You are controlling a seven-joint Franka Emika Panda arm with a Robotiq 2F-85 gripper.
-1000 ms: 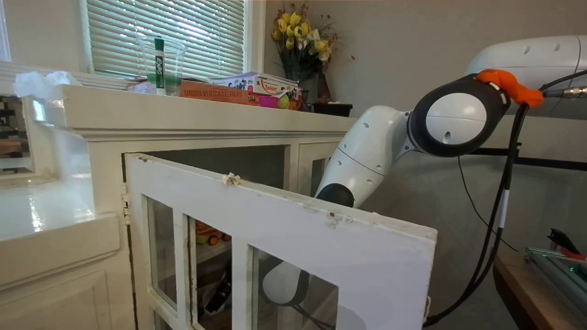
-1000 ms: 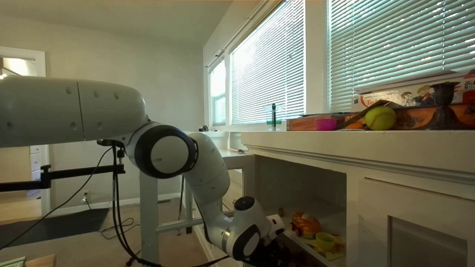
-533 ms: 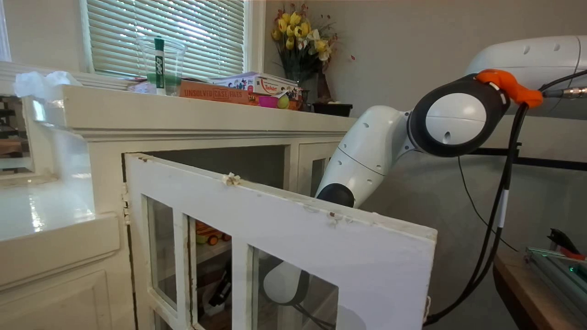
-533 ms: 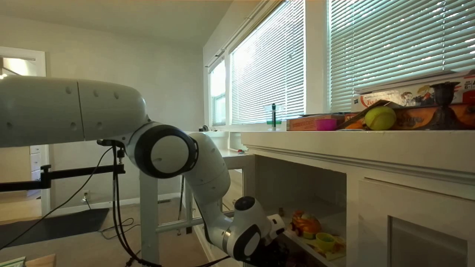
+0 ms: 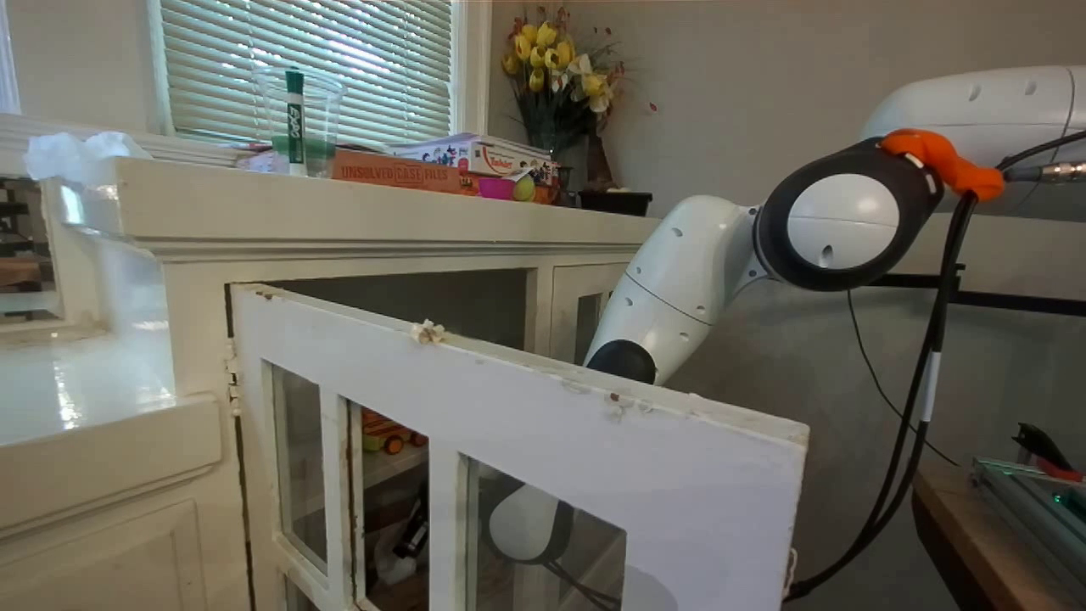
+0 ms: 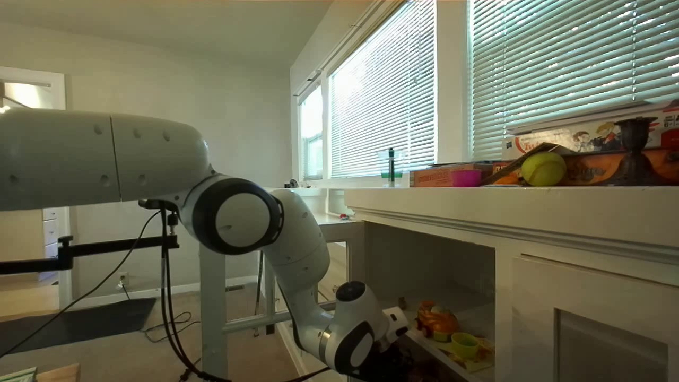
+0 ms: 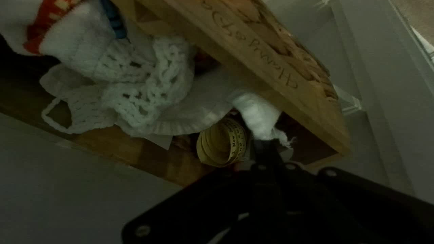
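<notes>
The door (image 5: 551, 428) stands open. The gripper (image 7: 267, 146), narrow, pinches white cloth (image 7: 255, 113) that is not yet clear of the box (image 7: 313, 112).

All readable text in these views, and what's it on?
"UNSOLVED CASE FILES": reddish-orange box
"EXPO": green marker
"Twister" (blurred, probable): white game box
"New": coiled yellow strip; its other print is unclear
"Ha…": wooden rim, upside down; rest unclear
Orange-yellow box behind tennis ball: lettering blurred
Remaining box print: too small
</notes>
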